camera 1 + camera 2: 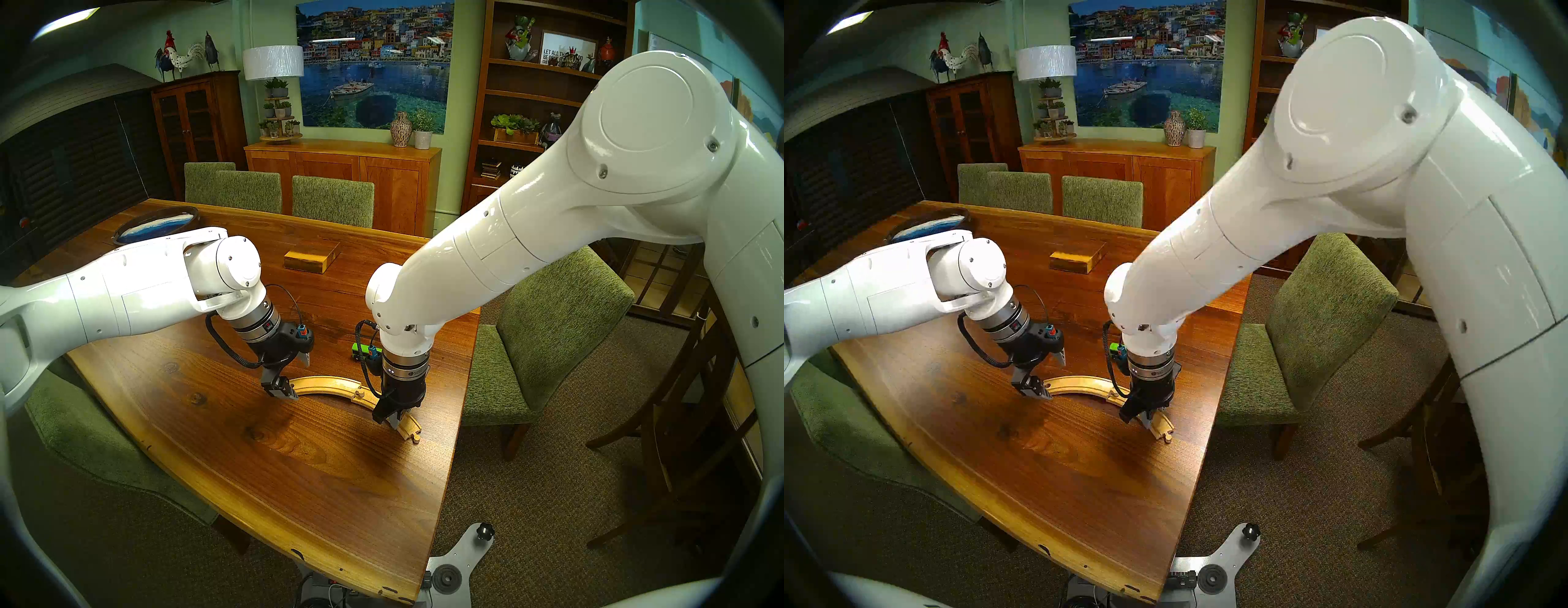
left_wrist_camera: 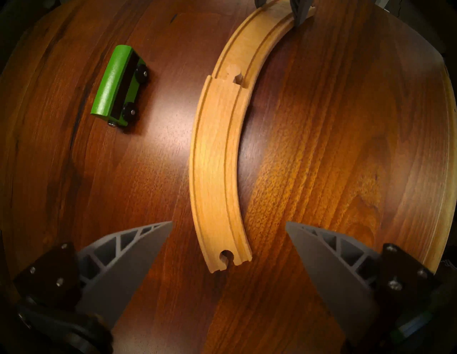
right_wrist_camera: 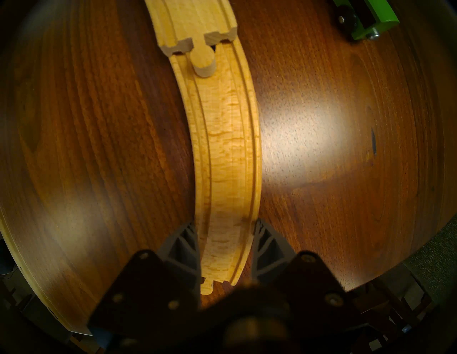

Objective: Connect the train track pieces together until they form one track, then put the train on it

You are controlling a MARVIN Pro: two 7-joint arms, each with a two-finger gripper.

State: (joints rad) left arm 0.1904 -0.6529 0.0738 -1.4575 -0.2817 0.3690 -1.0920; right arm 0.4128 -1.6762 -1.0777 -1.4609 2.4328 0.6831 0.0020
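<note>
Two pale curved train track pieces lie end to end on the wooden table (image 1: 297, 488). The left piece (image 1: 326, 384) (image 2: 215, 173) has its peg (image 3: 202, 64) resting over the end of the right piece (image 1: 408, 424) (image 3: 230, 148), a little off the socket. My right gripper (image 1: 394, 420) (image 3: 226, 227) points straight down, shut on the right piece near its free end. My left gripper (image 1: 294, 373) (image 2: 228, 225) hangs open astride the left piece's socket end, with its fingers clear of the wood. The green train (image 2: 116, 84) (image 1: 360, 351) stands on the table behind the pieces, partly hidden by my right wrist.
A yellow-brown wooden box (image 1: 312, 254) sits farther back on the table and a blue oval dish (image 1: 157, 223) at the far left. The table's right edge (image 1: 460, 403) runs close to the right track piece. Green chairs (image 1: 551, 339) stand around the table.
</note>
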